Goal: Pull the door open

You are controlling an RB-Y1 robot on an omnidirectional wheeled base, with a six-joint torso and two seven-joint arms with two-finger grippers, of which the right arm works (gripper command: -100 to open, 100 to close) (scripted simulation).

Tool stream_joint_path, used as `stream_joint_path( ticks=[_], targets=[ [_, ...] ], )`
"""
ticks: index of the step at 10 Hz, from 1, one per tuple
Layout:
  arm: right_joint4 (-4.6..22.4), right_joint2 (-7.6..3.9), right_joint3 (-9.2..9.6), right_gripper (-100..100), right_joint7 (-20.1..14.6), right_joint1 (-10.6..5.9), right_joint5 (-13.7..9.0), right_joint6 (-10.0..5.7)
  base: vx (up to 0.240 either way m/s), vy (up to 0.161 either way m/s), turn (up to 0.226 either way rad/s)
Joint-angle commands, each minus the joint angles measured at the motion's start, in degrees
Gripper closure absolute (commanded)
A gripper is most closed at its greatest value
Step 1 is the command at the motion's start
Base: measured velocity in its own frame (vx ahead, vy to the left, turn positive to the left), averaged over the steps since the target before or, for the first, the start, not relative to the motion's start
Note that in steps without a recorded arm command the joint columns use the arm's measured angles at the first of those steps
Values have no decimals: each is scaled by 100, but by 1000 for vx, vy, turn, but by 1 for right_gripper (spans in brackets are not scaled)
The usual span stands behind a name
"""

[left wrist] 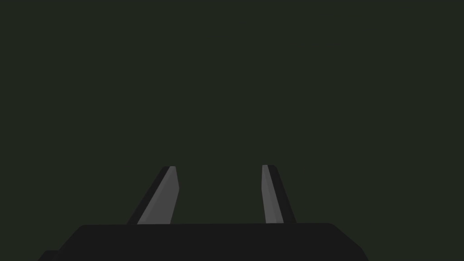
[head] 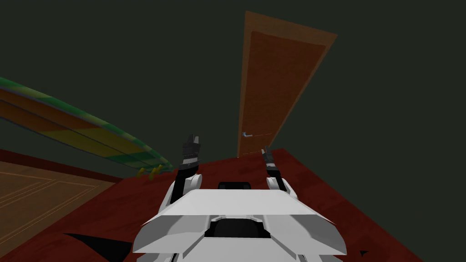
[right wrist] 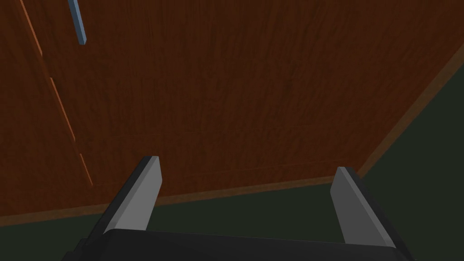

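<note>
Left gripper [head: 194, 138] parted, empty, facing plain dark wall; lever handle [head: 247, 134] up and left of right gripper [head: 264, 150], well apart from it; likewise parted, empty, aimed low at brown door [head: 277, 91]; probably best to raise, close squarely across lever, press down, then pull back.

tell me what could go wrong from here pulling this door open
The right claw is open and aimed at the bare door panel. The handle lies off to one side, so closing now would probably grab nothing.
The handle looks like a thin lever, so a shallow grip could slip off mid-pull.
I face the door, so as it swings toward me it may hit the raised right claw.
</note>
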Motion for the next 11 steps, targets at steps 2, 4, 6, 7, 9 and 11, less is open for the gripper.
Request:
stream_joint_path(
  ticks=[2,4,6,7,9,11],
  targets=[
    [429,-111,9,-100,-125,-96,-60,-113,71,13,149],
    [684,-157,14,-100,-179,-149,-86,-181,68,-2,76],
    [954,-203,20,-100,-232,-201,-112,-250,78,-4,128],
    [1111,-247,25,-100,-283,-251,-136,-315,60,1,93],
    [1394,-290,30,-100,-333,-300,-160,-379,53,-4,94],
    [1802,-374,41,-100,-431,-397,-208,-506,93,-9,164]
  ],
)
